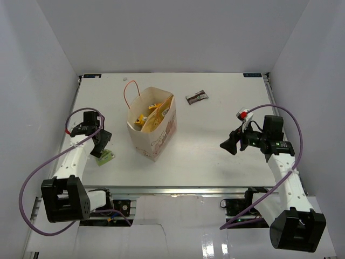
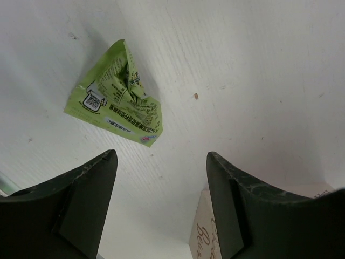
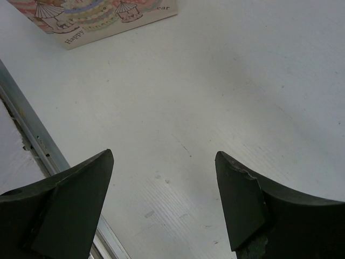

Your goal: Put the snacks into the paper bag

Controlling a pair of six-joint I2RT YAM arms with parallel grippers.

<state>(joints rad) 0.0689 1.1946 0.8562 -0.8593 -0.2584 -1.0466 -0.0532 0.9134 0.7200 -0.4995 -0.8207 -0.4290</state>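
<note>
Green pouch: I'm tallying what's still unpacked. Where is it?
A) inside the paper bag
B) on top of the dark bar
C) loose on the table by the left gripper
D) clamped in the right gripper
C: the green pouch lies on the table just ahead of the open left gripper, outside the paper bag.

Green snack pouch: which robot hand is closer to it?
Left. The left gripper hangs right next to the green pouch, not touching it. The right gripper is far off on the other side of the paper bag.
</note>
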